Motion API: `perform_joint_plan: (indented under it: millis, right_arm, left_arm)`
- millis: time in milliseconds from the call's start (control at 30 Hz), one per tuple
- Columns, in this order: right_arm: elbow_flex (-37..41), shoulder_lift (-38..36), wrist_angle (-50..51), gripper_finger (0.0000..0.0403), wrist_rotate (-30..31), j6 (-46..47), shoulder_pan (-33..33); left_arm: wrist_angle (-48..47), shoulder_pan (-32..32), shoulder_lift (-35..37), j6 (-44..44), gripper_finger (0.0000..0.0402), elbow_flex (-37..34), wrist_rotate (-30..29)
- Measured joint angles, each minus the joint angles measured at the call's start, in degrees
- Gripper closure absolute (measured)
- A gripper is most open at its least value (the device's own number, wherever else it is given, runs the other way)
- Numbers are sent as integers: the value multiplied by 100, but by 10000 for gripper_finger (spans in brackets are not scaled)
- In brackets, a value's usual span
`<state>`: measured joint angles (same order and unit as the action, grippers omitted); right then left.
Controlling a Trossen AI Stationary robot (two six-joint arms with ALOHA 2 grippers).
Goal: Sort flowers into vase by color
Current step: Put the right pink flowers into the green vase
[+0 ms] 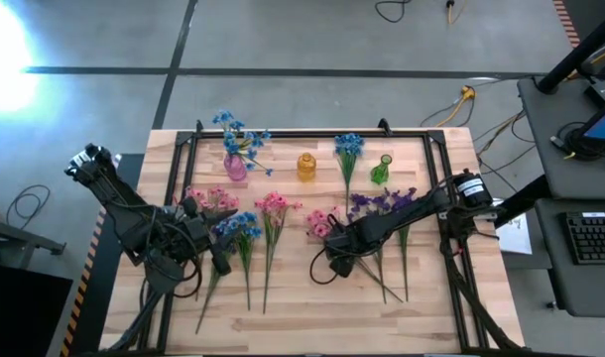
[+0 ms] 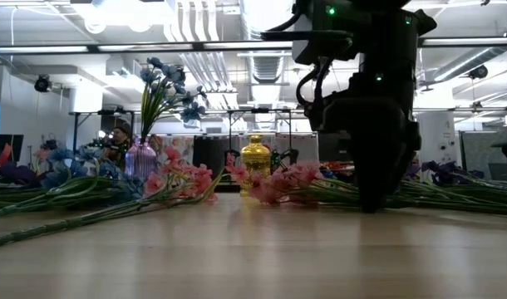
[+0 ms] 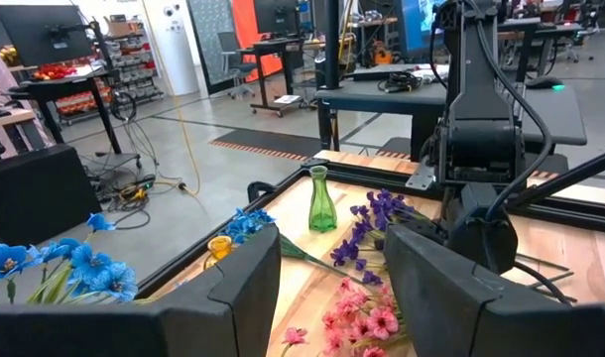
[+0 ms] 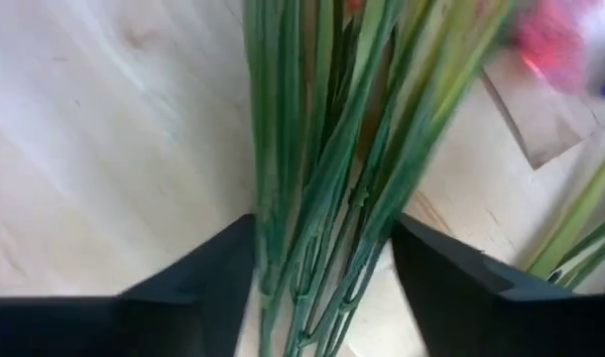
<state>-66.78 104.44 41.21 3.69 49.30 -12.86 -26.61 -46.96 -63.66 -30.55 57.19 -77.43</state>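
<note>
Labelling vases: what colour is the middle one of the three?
Amber-yellow vase; the low view shows it best, golden.

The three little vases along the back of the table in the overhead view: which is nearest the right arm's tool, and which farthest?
1. The green glass vase, back right, is nearest the right tool.
2. The amber glass vase, back middle, comes next.
3. The pink glass vase holding blue flowers, back left, is farthest.
</note>
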Motion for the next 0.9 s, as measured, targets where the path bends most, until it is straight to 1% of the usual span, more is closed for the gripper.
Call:
perform_joint_plan:
  millis: [133, 233, 300, 400, 533, 700, 800, 900]
  right_arm:
    - [0, 4, 0, 263, 4, 258, 0]
    - [-11, 2, 2, 312, 10, 365, 0]
    - [-18, -8, 7, 339, 33, 411, -24]
    - [-22, -73, 25, 369, 53, 442, -35]
    - [-13, -276, 51, 387, 82, 483, -37]
    - [-13, -745, 56, 383, 82, 469, -44]
    - [-13, -1149, 41, 382, 106, 390, -50]
    - [0, -1576, -22, 381, 413, 308, -61]
  left_arm:
    - [0, 0, 0, 0, 233, 0, 0]
    - [1, 0, 0, 0, 233, 0, 0]
    - [0, 0, 0, 0, 233, 0, 0]
    - [-2, 0, 0, 0, 233, 0, 0]
    - [-2, -2, 0, 0, 233, 0, 0]
    - [-7, -2, 0, 1, 233, 0, 2]
    - [-7, -2, 0, 0, 233, 0, 9]
    - [-3, -2, 0, 0, 233, 0, 53]
